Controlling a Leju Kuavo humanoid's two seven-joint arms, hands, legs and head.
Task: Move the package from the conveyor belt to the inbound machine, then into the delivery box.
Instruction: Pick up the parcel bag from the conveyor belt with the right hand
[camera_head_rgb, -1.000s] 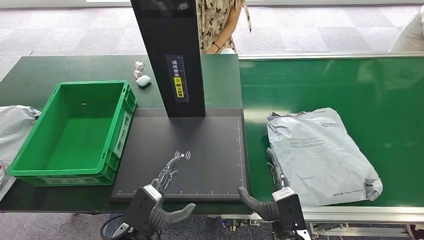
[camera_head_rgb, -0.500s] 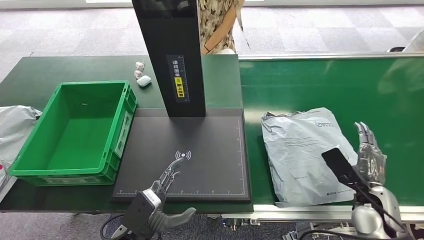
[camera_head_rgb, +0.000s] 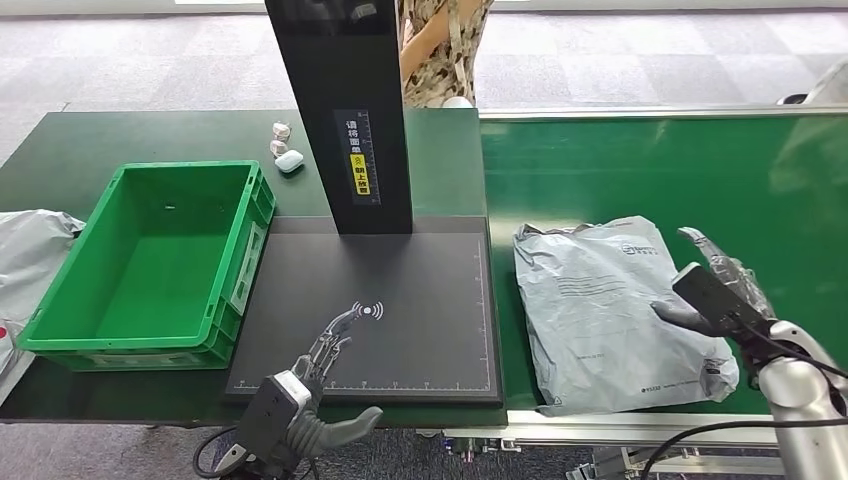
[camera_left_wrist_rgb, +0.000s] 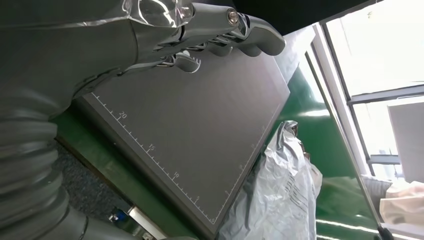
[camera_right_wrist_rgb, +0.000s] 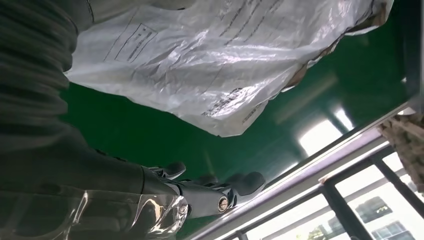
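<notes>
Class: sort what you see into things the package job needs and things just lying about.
Job: grey package, conveyor belt, inbound machine, green delivery box, right hand.
Lying about: white earbud case, grey bag.

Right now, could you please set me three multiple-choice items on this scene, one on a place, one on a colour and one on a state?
1. Where does the grey package lie?
A. in the crate
B. on the conveyor belt, beside the scan plate
C. on the floor

2. What colour is the crate?
A. green
B. blue
C. red

3. What is the state of the crate?
A. full of parcels
B. empty of packages
C. tipped over

Answers:
1 B: the head view shows the package on the green belt, just right of the dark scan plate, with the right hand at its far edge.
2 A: its walls and floor are bright green.
3 B: it stands upright with its floor bare apart from a tiny speck; the left hand hovers over the plate, holding nothing.
</notes>
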